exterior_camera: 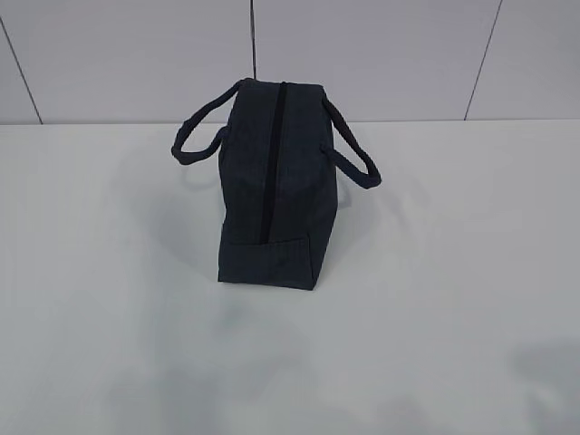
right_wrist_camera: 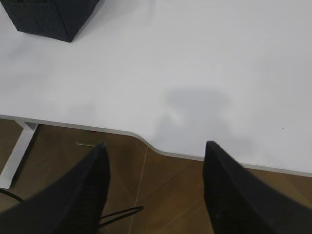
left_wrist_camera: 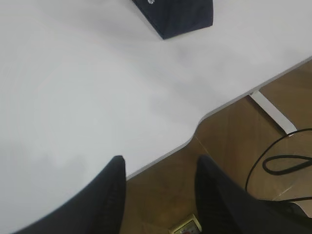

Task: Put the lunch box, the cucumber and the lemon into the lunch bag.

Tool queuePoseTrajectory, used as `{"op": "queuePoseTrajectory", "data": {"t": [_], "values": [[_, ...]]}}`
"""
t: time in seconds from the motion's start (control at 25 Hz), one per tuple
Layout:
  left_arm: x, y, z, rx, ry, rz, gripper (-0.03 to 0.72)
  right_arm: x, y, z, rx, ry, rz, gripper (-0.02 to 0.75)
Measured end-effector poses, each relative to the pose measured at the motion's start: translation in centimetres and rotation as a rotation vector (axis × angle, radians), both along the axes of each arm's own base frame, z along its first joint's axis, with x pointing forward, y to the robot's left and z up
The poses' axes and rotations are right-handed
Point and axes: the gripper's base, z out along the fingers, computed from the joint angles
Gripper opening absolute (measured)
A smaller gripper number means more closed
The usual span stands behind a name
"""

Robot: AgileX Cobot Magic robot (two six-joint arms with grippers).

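Counter (exterior_camera: 109,344): we see a white top before a pale panelled wall.
Lunch bag (exterior_camera: 270,186): it stands upright at the counter middle, zipper closed, handles hanging at both sides.
Left hand (left_wrist_camera: 158,192): we see its jaws apart, holding nothing, at the counter edge.
Right hand (right_wrist_camera: 156,180): also apart and empty, well apart from the bag.

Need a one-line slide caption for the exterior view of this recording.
Navy lunch bag stands alone on the white table, top zipper shut, handles drooping to either side; no arms in frame.
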Motion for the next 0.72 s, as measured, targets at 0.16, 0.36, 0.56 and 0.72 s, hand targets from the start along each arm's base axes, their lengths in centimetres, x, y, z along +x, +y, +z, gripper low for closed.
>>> {"op": "queuePoseTrajectory", "data": {"t": [0.16,0.36,0.56,0.72], "values": [[0.8,-0.2,-0.6,-0.008,-0.024,0.016,0.330,0.2,-0.1,-0.1,-0.016,-0.013,-0.006,0.464],[1.7,-0.3,-0.8,-0.024,-0.078,0.035,0.321,1.0,-0.1,-0.3,-0.012,-0.065,-0.015,0.464],[1.7,-0.3,-0.8,-0.025,-0.083,0.037,0.319,1.2,-0.2,-0.4,-0.014,-0.071,-0.017,0.464],[1.7,-0.3,-0.7,-0.026,-0.084,0.038,0.311,1.2,-0.2,-0.4,-0.015,-0.073,-0.018,0.463]]}}
